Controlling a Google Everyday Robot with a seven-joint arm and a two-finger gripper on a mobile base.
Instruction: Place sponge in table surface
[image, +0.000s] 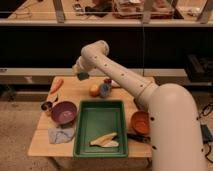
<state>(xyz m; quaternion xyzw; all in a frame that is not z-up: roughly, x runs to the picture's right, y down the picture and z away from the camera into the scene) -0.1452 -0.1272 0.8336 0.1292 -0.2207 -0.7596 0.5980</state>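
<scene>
**Robot arm reaches over a cluttered wooden table, gripper held above the far edge**

At the far left of the light tan table surface lies an orange carrot, angled along the edge. In front of it stands a small metal cup, and just beside that a purple bowl. A blue-grey cloth lies crumpled at the near left corner, in front of the bowl.

Above the far side of the table, left of centre, the gripper hangs at the end of a thick white arm that sweeps in from the lower right. Its fingers are closed on something dark green between them; whether this is the sponge cannot be told, and no pale yellow block shows elsewhere on the table.

In the middle sits a green tray holding long pale yellow peel-like pieces. Behind the tray lie an orange fruit and, touching it, a round blue object.

To the right, an orange bowl sits near the tray, partly hidden by the arm's bulky white base.
</scene>
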